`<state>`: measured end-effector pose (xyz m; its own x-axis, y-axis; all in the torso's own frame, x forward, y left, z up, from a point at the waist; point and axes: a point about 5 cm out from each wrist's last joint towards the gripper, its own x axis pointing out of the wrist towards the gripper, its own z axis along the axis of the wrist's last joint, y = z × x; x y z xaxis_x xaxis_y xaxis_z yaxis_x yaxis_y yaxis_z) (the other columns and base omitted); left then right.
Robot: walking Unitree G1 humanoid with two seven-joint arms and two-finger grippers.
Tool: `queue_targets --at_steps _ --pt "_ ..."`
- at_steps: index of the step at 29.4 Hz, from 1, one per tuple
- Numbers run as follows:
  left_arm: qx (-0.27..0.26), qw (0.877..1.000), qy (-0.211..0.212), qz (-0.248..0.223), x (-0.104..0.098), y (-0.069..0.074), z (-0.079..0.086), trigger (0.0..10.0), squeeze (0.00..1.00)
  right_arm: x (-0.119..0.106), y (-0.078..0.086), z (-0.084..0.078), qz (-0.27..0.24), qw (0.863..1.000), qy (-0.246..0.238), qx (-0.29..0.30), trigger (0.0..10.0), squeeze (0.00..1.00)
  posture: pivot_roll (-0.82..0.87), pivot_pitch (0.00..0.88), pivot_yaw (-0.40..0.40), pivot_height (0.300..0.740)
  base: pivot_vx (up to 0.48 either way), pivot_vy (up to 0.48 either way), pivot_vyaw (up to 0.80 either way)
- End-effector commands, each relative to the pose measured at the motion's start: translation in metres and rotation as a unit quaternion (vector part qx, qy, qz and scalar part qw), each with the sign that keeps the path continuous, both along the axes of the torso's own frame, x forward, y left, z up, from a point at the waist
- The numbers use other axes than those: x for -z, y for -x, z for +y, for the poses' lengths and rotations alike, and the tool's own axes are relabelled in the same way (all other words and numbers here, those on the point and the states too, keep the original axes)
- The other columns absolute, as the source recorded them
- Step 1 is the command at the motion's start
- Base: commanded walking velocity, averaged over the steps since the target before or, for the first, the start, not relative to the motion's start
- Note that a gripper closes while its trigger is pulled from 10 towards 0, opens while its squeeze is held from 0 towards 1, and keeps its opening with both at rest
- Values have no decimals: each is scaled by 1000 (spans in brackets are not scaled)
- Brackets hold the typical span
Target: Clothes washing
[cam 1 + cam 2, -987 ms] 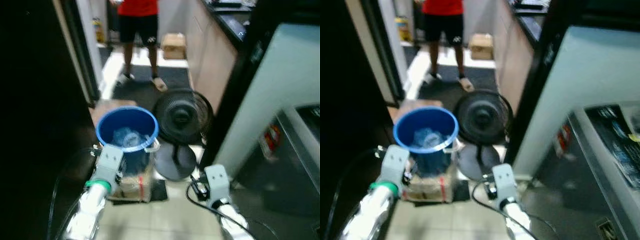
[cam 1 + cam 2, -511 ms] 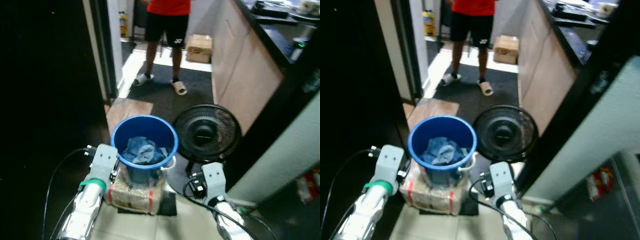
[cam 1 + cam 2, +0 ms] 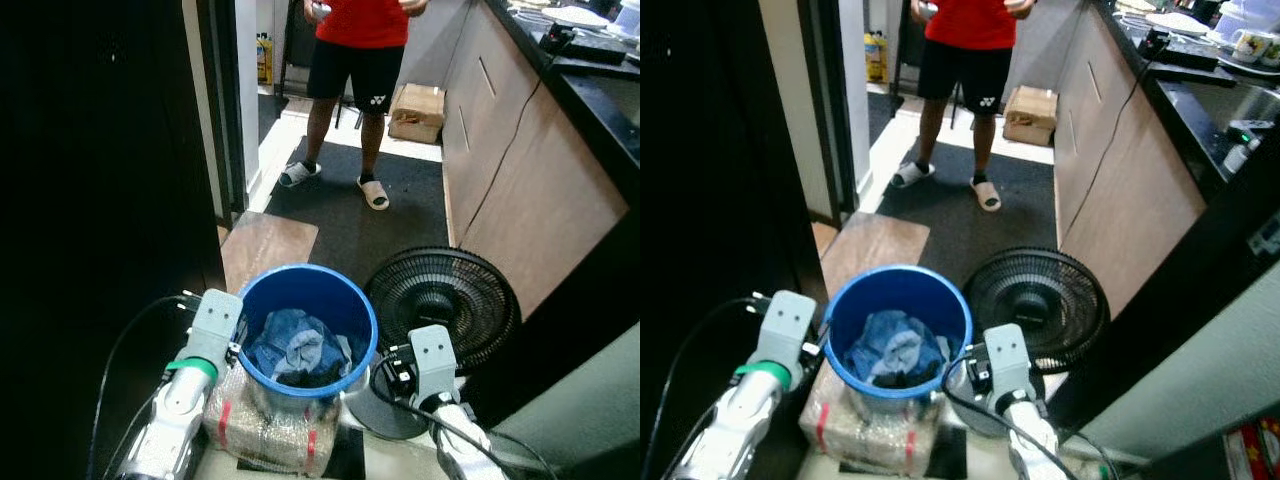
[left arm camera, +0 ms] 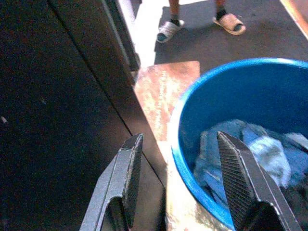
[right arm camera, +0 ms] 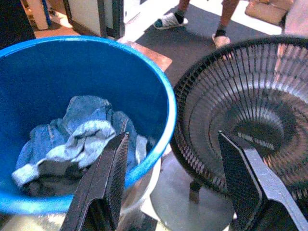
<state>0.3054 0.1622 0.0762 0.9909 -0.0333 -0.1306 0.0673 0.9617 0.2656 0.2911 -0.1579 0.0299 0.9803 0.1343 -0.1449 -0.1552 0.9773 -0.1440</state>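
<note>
We stand over the blue bucket (image 3: 308, 330) of clothes (image 5: 77, 139), left gripper (image 4: 180, 183) and right gripper (image 5: 173, 180) both spread wide astride its rim, empty; next, we judge, clamp the rim and lift.

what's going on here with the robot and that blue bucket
The robot stands over a blue bucket holding a heap of blue clothes; the bucket sits on a wrapped bundle on the floor. Its left gripper and right gripper are both open, one at each side of the rim, gripping nothing yet. A black fan stands beside the bucket, and a person in a red shirt stands further down the passage.
</note>
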Motion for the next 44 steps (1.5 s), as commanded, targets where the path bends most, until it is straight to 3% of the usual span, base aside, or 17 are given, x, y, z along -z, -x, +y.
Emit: queue_targets --at_steps 1,40,44 --pt "10 1000 -1 17 8 4 -5 10000 0 7 5 -3 13 1000 1 7 10000 0 79 18 6 740 0 0 0" --pt "14 1000 12 10 4 1 -8 10000 0 4 4 2 1 1000 -3 3 10000 0 78 27 12 740 0 0 0" --pt "15 1000 11 10 4 1 -8 10000 0 3 5 1 -5 1000 -8 3 10000 0 75 28 14 725 0 0 0"
